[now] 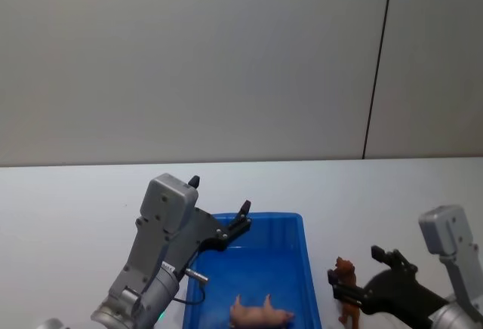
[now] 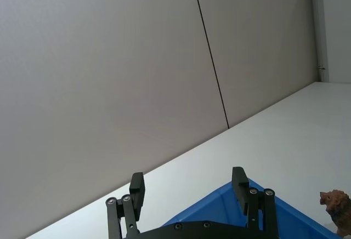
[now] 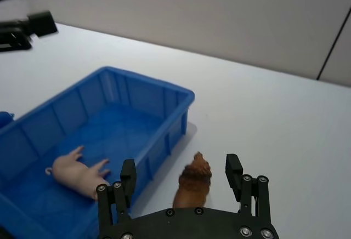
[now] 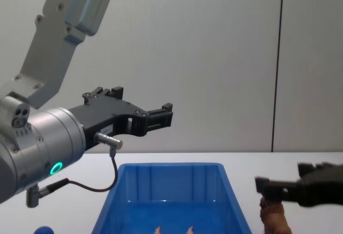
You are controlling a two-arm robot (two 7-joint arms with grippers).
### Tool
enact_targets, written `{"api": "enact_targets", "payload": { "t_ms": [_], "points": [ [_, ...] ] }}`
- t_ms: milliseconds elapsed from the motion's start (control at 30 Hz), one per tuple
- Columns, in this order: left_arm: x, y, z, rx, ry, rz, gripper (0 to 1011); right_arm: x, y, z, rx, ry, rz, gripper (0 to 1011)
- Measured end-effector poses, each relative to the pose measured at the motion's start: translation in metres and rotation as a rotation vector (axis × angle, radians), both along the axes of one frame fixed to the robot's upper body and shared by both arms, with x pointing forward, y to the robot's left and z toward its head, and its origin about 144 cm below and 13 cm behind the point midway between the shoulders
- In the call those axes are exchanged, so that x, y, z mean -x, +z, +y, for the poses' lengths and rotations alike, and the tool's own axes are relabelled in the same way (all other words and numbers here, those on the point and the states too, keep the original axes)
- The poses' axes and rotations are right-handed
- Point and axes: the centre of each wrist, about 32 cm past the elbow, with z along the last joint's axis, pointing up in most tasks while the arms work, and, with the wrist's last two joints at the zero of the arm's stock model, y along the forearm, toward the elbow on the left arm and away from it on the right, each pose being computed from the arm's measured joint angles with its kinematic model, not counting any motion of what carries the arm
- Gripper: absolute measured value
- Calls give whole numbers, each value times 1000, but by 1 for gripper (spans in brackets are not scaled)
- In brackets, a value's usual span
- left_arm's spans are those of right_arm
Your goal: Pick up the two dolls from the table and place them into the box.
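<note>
The lion (image 1: 346, 278) stands on the table (image 1: 392, 193) just beside the box (image 1: 256, 216), outside its right long wall. Its long axis runs parallel to that wall. The maned head points toward the box's far end, away from the robot.

The pig (image 1: 260, 314) lies on its side on the box floor, near the box's near end. Its long axis runs across the box's width, with the snout toward the lion-side wall and the legs toward the far end. The pig is the single item in the box.

The right gripper (image 1: 355, 265) is low at the box's right side, level with the lion. Its fingers (image 3: 234, 165) are spread wide, one on each side of the lion. In the right wrist view a gap shows between the lion and each finger, so nothing is grasped.

The left gripper (image 1: 219, 195) is raised above the box's far left corner, well clear of the rim. Its fingers (image 2: 137, 184) are spread wide and hold nothing.

A small blue ball (image 4: 43, 229) lies on the table outside the box's left wall.
</note>
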Motion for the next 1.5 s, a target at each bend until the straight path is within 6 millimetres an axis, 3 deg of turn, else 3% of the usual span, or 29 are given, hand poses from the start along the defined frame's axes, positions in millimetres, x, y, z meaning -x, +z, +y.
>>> {"api": "enact_targets", "payload": {
  "t_ms": [333, 767, 1100, 1233, 1300, 1500],
  "points": [
    [0, 0, 0, 0, 0, 0, 1002, 1, -18, -7, 7, -37, 96, 1001],
    [0, 0, 0, 0, 0, 0, 1002, -5, -35, -3, 0, -46, 179, 984],
    [0, 0, 0, 0, 0, 0, 1002, -9, -42, 2, -7, -45, 210, 755],
    [0, 0, 0, 0, 0, 0, 1002, -10, -44, 3, -9, -44, 213, 634],
    [0, 0, 0, 0, 0, 0, 1002, -10, -44, 4, -10, -45, 211, 516],
    [0, 0, 0, 0, 0, 0, 1002, -9, -45, 5, -5, -53, 194, 359]
  ]
}}
